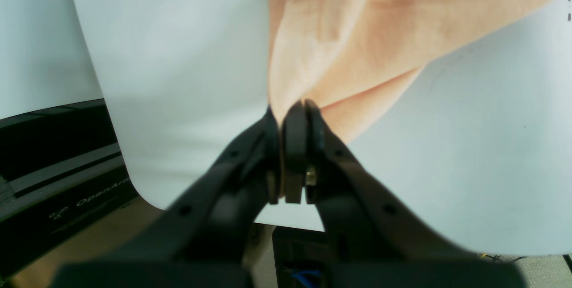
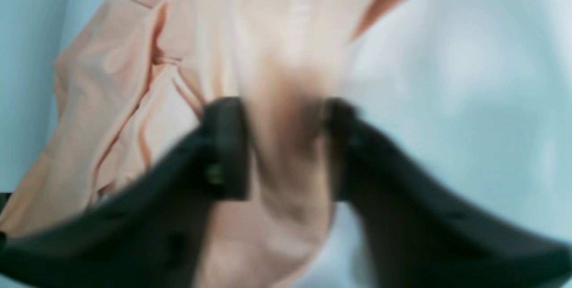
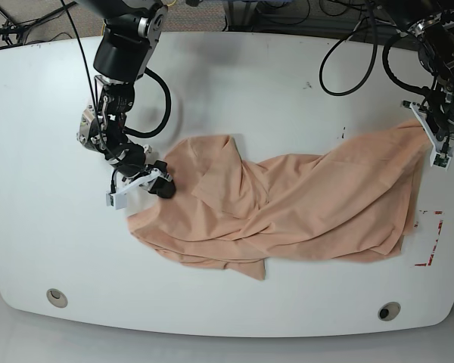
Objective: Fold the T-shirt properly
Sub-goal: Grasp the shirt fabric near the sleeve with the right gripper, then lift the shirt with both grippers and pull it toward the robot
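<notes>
Spreading is the step in hand: the T-shirt [image 3: 287, 208] lies crumpled across the tabletop [image 3: 234, 83], the left hand [image 1: 292, 114] pinched tight on an edge, the right hand [image 2: 281, 145] apart around a fold. Next, both should draw it flat.

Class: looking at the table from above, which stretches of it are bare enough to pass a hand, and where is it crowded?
Bare: the table behind the T-shirt between the arms, and the front strip by the two round holes. Crowded: the middle under the shirt and both ends, where the right hand and left hand meet cloth.
</notes>
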`<act>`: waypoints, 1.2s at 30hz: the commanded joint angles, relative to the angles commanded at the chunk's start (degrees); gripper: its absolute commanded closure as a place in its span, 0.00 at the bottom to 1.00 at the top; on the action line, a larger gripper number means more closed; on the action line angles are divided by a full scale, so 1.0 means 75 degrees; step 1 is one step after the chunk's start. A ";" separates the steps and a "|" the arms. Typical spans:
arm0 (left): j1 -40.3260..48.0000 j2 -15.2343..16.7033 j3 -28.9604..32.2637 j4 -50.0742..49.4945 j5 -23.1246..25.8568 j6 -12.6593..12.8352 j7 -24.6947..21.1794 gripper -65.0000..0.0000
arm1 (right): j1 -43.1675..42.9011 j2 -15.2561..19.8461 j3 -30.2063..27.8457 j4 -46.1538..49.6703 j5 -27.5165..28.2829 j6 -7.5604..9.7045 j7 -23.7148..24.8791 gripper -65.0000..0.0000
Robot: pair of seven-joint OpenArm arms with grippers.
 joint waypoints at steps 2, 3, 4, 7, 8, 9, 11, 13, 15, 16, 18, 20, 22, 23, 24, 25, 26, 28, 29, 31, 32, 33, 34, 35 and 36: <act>0.0000 0.0000 0.0000 0.0000 0.0000 0.0000 0.0000 1.00 | 0.0000 0.0105 -0.0012 -0.0117 0.0047 0.0012 0.0000 1.00; 0.0000 0.0000 0.0000 0.0000 0.0000 0.0000 0.0000 1.00 | -0.0012 0.0105 -0.0012 -0.0117 0.0059 0.0012 0.0000 1.00; -0.0012 0.0000 0.0000 0.0000 0.0000 0.0000 0.0000 1.00 | -0.0035 0.0105 -0.0012 -0.0082 0.0059 0.0012 0.0000 1.00; -0.0023 0.0000 0.0023 0.0000 -0.0012 0.0000 0.0000 1.00 | -0.0223 0.0117 0.0000 0.0211 0.0070 0.0012 -0.0012 1.00; -0.0023 0.0012 0.0035 0.0000 -0.0012 0.0000 0.0000 1.00 | -0.0281 0.0117 0.0000 0.0293 0.0070 0.0012 -0.0012 1.00; -0.0023 0.0012 0.0035 0.0000 -0.0012 0.0000 0.0000 1.00 | -0.0434 0.0117 0.0000 0.0574 0.0070 0.0012 -0.0023 1.00; -0.0023 0.0012 0.0047 0.0000 -0.0012 0.0000 0.0000 1.00 | -0.0633 0.0117 0.0000 0.1020 0.0082 0.0012 -0.0105 1.00; -0.0035 0.0012 0.0047 0.0000 -0.0012 0.0000 0.0000 1.00 | -0.0867 0.0117 0.0035 0.1465 0.0082 0.0012 -0.0316 1.00; -0.0035 0.0012 0.0047 0.0000 -0.0023 0.0000 0.0000 1.00 | -0.1125 0.0129 0.0047 0.1969 0.0082 0.0012 -0.0574 1.00; -0.0035 0.0023 0.0047 0.0012 -0.0023 0.0000 0.0000 1.00 | -0.1278 0.0141 0.0059 0.2215 0.0082 0.0012 -0.0656 1.00; -0.0035 0.0023 0.0047 0.0012 -0.0023 0.0000 0.0000 1.00 | -0.1618 0.0164 0.0070 0.2719 0.0082 0.0012 -0.0809 1.00; -0.0035 0.0023 0.0047 0.0012 -0.0023 0.0000 0.0000 1.00 | -0.2004 0.0176 0.0223 0.3294 0.0082 0.0012 -0.0914 1.00; -0.0012 0.0023 0.0047 0.0012 -0.0023 0.0000 0.0000 1.00 | -0.2309 0.0176 0.0399 0.3681 0.0082 0.0012 -0.1008 1.00; 0.0012 0.0023 0.0047 0.0012 -0.0023 0.0000 0.0000 1.00 | -0.2532 0.0176 0.0527 0.3915 0.0082 0.0012 -0.1102 1.00; 0.0012 0.0012 0.0047 0.0012 -0.0023 0.0000 0.0000 1.00 | -0.2626 0.0176 0.0574 0.3985 0.0082 0.0012 -0.1160 1.00; 0.0023 0.0012 0.0047 0.0012 -0.0023 0.0000 0.0000 1.00 | -0.2813 0.0176 0.0692 0.4161 0.0082 0.0023 -0.1301 1.00; 0.0035 0.0012 0.0047 0.0012 -0.0023 0.0000 0.0000 1.00 | -0.2895 0.0176 0.0750 0.4255 0.0082 0.0023 -0.1360 1.00; 0.0035 0.0012 0.0047 0.0023 -0.0023 0.0000 0.0000 1.00 | -0.3153 0.0176 0.0938 0.4478 0.0082 0.0023 -0.1489 1.00; 0.0035 0.0012 0.0047 0.0023 -0.0023 0.0000 0.0000 1.00 | -0.3270 0.0176 0.1020 0.4595 0.0082 0.0035 -0.1512 1.00; 0.0035 0.0023 0.0047 0.0023 -0.0023 0.0000 0.0000 1.00 | -0.3446 0.0176 0.1125 0.4782 0.0082 0.0035 -0.1547 1.00; 0.0035 0.0023 0.0047 0.0023 -0.0023 0.0000 0.0000 1.00 | -0.3540 0.0176 0.1137 0.4900 0.0082 0.0035 -0.1547 1.00; 0.0035 0.0035 0.0047 0.0023 -0.0023 0.0000 0.0000 1.00 | -0.3575 0.0176 0.1137 0.4958 0.0082 0.0035 -0.1547 1.00; 0.0023 0.0035 0.0094 0.0023 -0.0035 0.0000 0.0000 1.00 | -0.3634 0.0176 0.1137 0.5075 0.0082 0.0035 -0.1547 1.00; -0.0012 0.0047 0.0246 0.0023 -0.0035 0.0000 -0.0012 1.00 | -0.3645 0.0176 0.1137 0.5204 0.0082 0.0035 -0.1547 1.00; -0.0023 0.0059 0.0375 0.0023 -0.0035 0.0000 -0.0023 1.00 | -0.3645 0.0176 0.1149 0.5263 0.0082 0.0035 -0.1547 1.00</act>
